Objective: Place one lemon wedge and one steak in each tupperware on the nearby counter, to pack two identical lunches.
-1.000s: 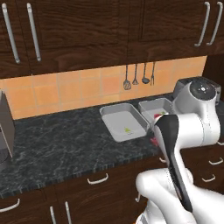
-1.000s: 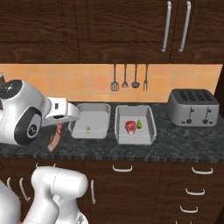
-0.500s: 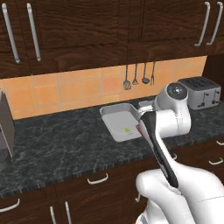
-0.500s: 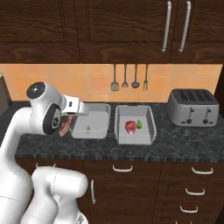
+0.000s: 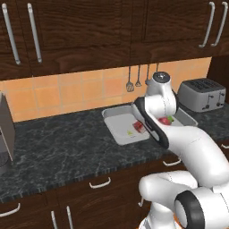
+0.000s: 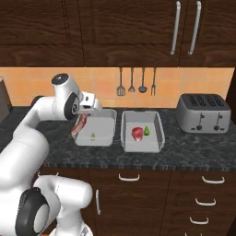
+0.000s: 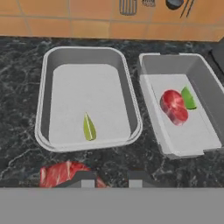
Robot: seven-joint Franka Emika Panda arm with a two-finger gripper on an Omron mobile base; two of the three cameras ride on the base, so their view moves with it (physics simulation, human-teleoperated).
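**Two trays, one steak in the air**

Two tupperware trays sit side by side on the counter (image 5: pixel 67 152). From the left base view, the left tupperware (image 5: pixel 117 129) holds a lemon wedge (image 5: pixel 129 132), with a steak (image 5: pixel 138 127) hanging over its right part, mostly hidden by the arm; the right tupperware (image 5: pixel 188 118) pokes out behind the arm with something red and green in it; toaster (image 5: pixel 201 94) sits at the far right.

Right base view: the gripper (image 6: pixel 82 124) is pinched on the steak, which dangles over the left edge of the left tray; the right tray has its own steak (image 6: pixel 137 133) and wedge (image 6: pixel 146 130) touching; utensils (image 6: pixel 136 83) hang on the orange tile wall.

Hand view: the held steak sits at the bottom by the fingertips (image 7: pixel 83 178), over the counter just in front of the left tray's near rim.
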